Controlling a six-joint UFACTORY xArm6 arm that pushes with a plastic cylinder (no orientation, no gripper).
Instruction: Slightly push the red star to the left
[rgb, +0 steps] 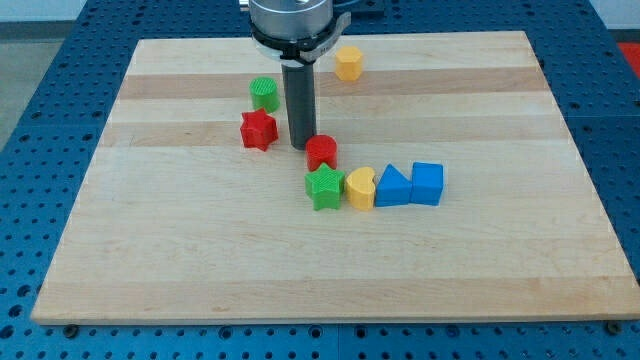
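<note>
Counting two reds, two greens, two yellows and two blues, we found our bare, jawless tip (300, 146) just right of the red star (258, 130), near the red cylinder (321, 152).

board (200, 250): pale wood, lighter and darker bands running across the view. table under it (40, 40): blue, dotted with small dark holes. rod: dark grey, my tip (299, 146) the same shade; collar above it silver over black. red star (258, 130): solid red. red cylinder (321, 152): same red. green cylinder (264, 94): bright green, fine ridged lines on the top. green star (325, 187): green. yellow hexagon block (348, 62): yellow-orange. yellow heart-like block (361, 187): yellow. blue triangle (392, 187) and blue cube (427, 184): mid blue.
</note>
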